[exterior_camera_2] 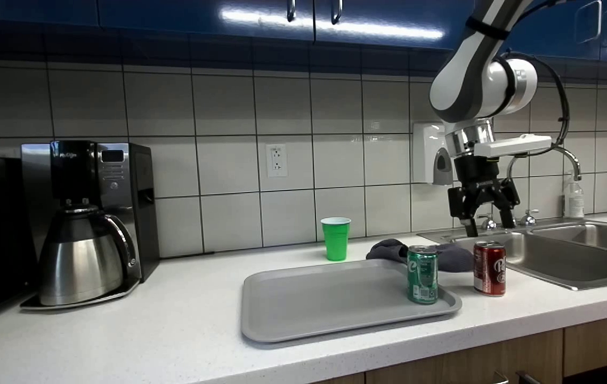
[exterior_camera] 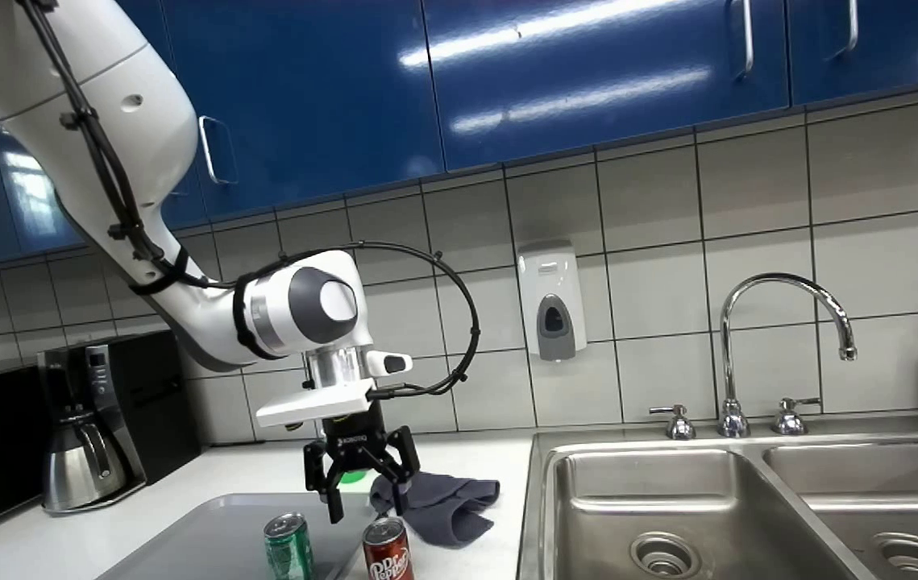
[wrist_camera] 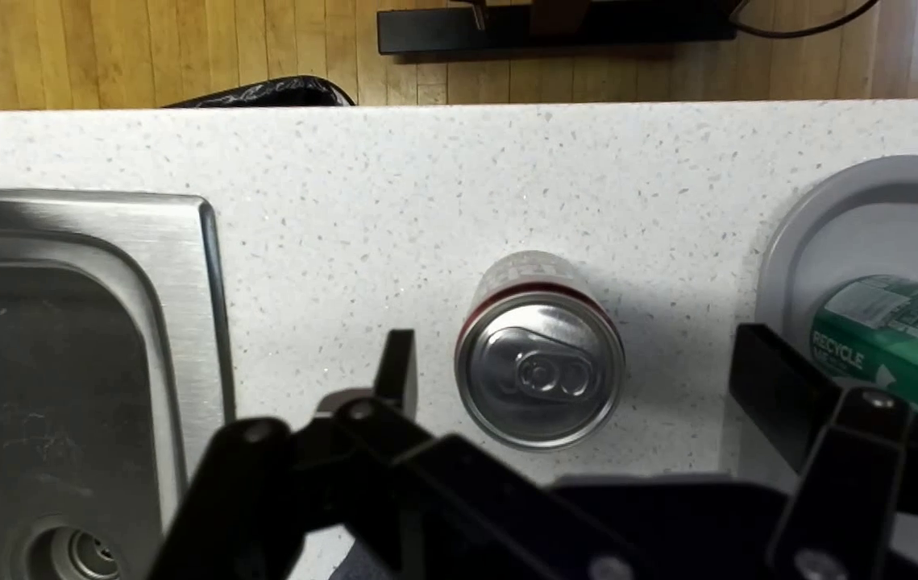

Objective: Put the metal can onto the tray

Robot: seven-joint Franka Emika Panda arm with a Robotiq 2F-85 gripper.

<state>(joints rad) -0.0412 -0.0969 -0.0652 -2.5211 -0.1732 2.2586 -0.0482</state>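
The metal can, a small red drinks can with white markings, stands upright on the white counter, and shows in both exterior views. Its silvery top faces the camera in the wrist view. The grey tray lies beside it, and its rim also shows in the wrist view. My gripper is open and empty, pointing down above the red can with a gap, also in an exterior view. In the wrist view the can top appears between the two fingers, nearer the finger on the sink side.
A green can stands on the tray's end nearest the red can. A dark cloth lies behind the cans. A green cup stands behind the tray. The steel sink borders the can's other side. A coffee maker stands farther off.
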